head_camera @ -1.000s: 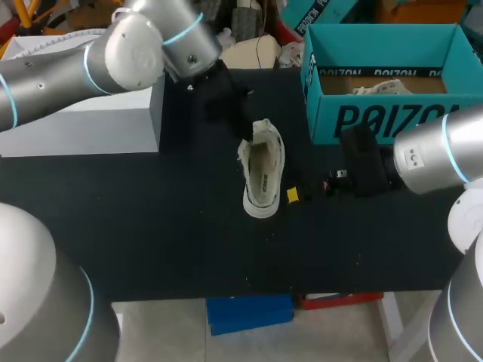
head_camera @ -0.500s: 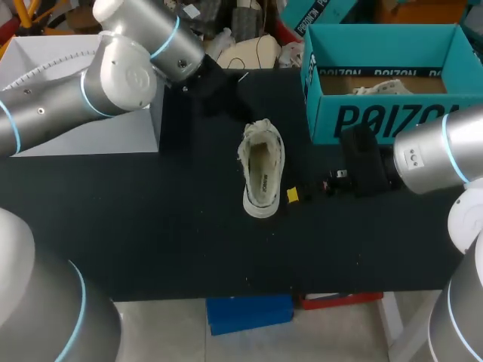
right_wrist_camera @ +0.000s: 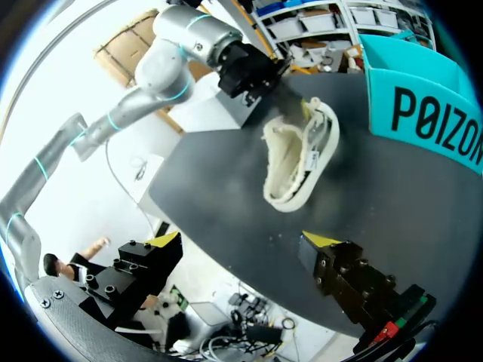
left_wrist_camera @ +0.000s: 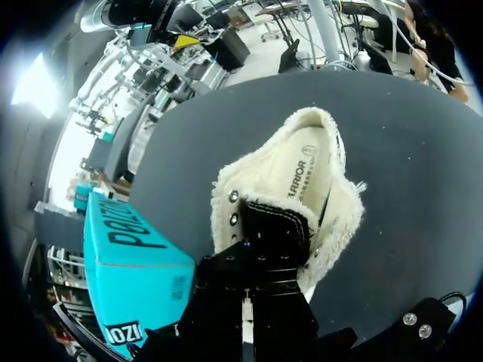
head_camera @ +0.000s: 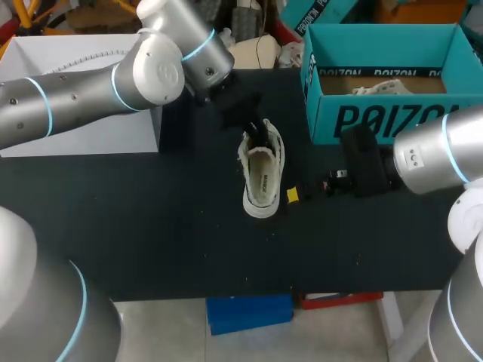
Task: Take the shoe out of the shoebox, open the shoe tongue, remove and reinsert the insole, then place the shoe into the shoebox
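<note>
Surface: black table (head_camera: 151,226), seen from above and behind.

Item 1, shoe (head_camera: 263,173): cream, low-cut, with a fuzzy rim. It stands sole-down near the table's middle, outside the box. The heel points to the near edge and the eyelet end to the far side. The printed insole shows in the opening.

Item 2, shoebox (head_camera: 377,117): teal, lid off, at the far right of the table, apart from the shoe. A pale object lies inside and cannot be identified.

Item 3, white box (head_camera: 90,128): at the far left.

Item 4, left arm: enters from the left, elbow raised over the white box, wrist angled down toward the middle. The left gripper (left_wrist_camera: 275,226) sits at the shoe's eyelet end, its black body over the tongue area. Its yellow tips are hidden, so whether it clasps anything cannot be told.

Item 5, right arm: enters from the right, forearm level in front of the shoebox. The right gripper (right_wrist_camera: 243,241) is well above the table, to the right of the shoe. It is spread wide and holds nothing, and the shoe lies ahead of it.
</note>
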`<state>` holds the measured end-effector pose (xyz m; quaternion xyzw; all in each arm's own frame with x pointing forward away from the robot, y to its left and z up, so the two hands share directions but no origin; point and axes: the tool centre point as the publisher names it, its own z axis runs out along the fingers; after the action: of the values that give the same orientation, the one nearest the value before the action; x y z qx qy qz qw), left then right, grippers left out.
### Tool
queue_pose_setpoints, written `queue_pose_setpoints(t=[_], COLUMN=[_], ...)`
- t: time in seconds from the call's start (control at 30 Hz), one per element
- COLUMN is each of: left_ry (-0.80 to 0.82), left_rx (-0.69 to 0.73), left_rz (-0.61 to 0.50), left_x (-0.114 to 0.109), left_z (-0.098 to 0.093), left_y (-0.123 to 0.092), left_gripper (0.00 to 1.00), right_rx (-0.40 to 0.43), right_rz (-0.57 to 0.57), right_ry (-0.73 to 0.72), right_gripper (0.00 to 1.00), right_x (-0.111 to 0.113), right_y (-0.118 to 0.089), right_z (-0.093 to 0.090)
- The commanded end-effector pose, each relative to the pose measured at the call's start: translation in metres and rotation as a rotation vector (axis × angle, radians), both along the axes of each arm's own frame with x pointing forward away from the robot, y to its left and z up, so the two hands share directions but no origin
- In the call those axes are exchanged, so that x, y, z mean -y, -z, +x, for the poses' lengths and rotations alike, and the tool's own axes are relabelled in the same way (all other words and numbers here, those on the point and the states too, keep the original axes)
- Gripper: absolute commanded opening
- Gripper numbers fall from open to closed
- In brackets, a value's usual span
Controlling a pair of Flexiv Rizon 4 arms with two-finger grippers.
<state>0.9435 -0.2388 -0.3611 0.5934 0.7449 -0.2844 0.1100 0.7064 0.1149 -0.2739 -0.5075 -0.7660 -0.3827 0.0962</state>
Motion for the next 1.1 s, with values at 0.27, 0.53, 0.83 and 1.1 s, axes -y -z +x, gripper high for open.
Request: queue_pose_setpoints(t=[0.27, 0.53, 0.83, 1.1], left_ry=[0.019, 0.053, 0.107, 0.184], left_rx=[-0.042, -0.005, 0.034, 0.041], left_rz=[0.028, 0.083, 0.233, 0.377], left_x=[-0.004, -0.005, -0.019, -0.026], left_z=[-0.014, -0.012, -0.007, -0.013], left_y=[0.027, 0.025, 0.005, 0.009], left_gripper=[0.0, 0.0, 0.0, 0.0], right_rx=[0.0, 0.0, 0.0, 0.0], right_rz=[-0.003, -0.003, -0.003, -0.003], right_ry=[0.002, 0.002, 0.002, 0.002], right_gripper=[1.0, 1.0, 1.0, 1.0], right_x=[-0.002, -0.002, -0.002, -0.002], right_y=[0.0, 0.0, 0.0, 0.0], right_z=[0.0, 0.0, 0.0, 0.0])
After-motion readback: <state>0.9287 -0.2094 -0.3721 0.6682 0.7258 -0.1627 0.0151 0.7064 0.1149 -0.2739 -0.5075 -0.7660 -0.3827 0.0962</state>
